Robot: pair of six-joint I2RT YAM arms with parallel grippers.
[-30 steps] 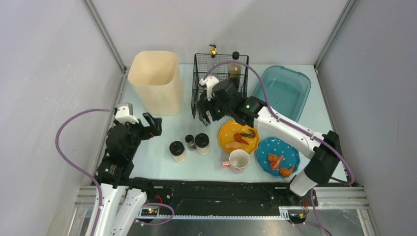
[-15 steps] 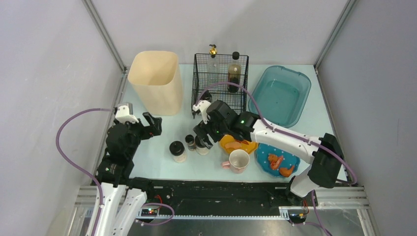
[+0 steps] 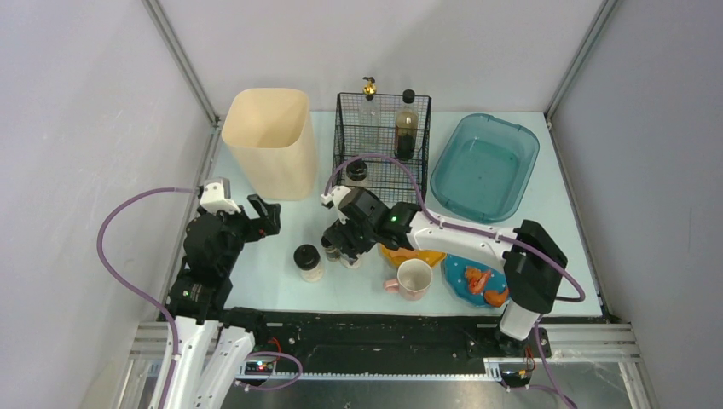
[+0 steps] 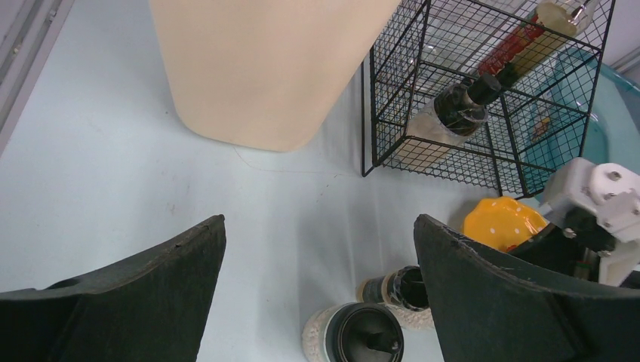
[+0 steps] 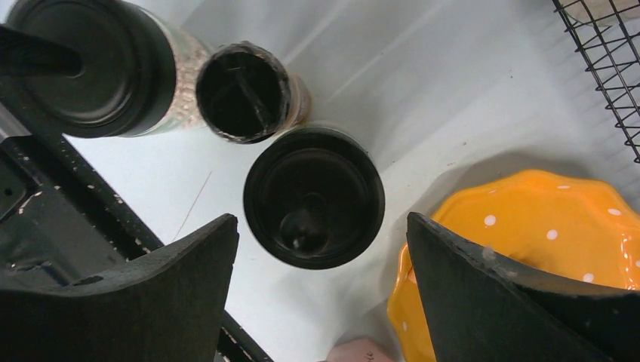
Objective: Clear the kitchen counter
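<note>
Left gripper (image 3: 264, 215): released, jaws wide apart and holding nothing, hovering over the desk (image 3: 256, 273) near the beige bin (image 3: 267, 141).
Desk: the pale mint-blue top under everything. It is not cleared, with jars, plates and a mug on its near half.
Jars: a big black-lidded jar (image 3: 308, 262), a small jar (image 3: 329, 247) and a third jar (image 5: 313, 197) stand clustered close together.
Right gripper (image 5: 323, 226): open, with its fingers either side of the third jar from above and clear of its sides.
Wire basket (image 3: 381, 141): two bottles and a jar are inside.
Step in hand: lining up on the third jar, probably to put it in the basket.
Next move: descend with the small jar kept outside the jaws, clench, then lift straight up.
Right side: orange plate (image 3: 418, 254), pink mug (image 3: 414, 278), blue plate (image 3: 477, 281) and teal tub (image 3: 484, 166) wait.
</note>
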